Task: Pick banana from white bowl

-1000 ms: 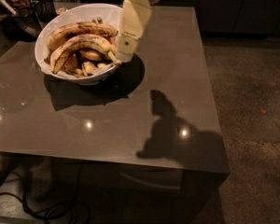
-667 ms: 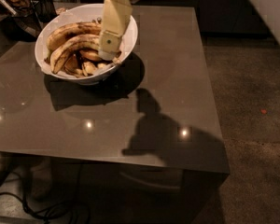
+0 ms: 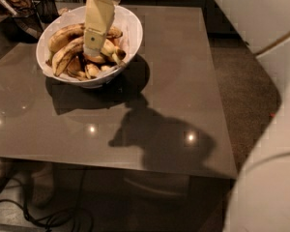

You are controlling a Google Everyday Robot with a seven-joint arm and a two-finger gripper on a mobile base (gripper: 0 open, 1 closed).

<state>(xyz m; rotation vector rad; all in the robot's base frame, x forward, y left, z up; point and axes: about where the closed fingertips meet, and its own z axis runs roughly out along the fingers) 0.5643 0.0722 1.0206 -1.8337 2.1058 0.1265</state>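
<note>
The white bowl (image 3: 133,27) stands at the back left of the brown table and holds several bananas. A long, curved yellow banana (image 3: 66,55) with dark blotches lies along the bowl's left side, under another long banana (image 3: 63,35). Short banana pieces (image 3: 92,70) lie at the bowl's front. My gripper (image 3: 93,51), cream-coloured, comes down from the top edge to above the middle of the bowl. Its tip is above the bananas, just right of the long curved one. It hides the fruit beneath it.
Dark containers and a wire basket (image 3: 25,14) stand behind the bowl at the back left. The table's front edge (image 3: 135,167) and right edge border the carpet. My white body (image 3: 273,129) fills the right side. Cables (image 3: 53,217) lie under the table.
The gripper has moved left from the bowl's right rim to over its middle. Its shadow on the table has shifted left.
</note>
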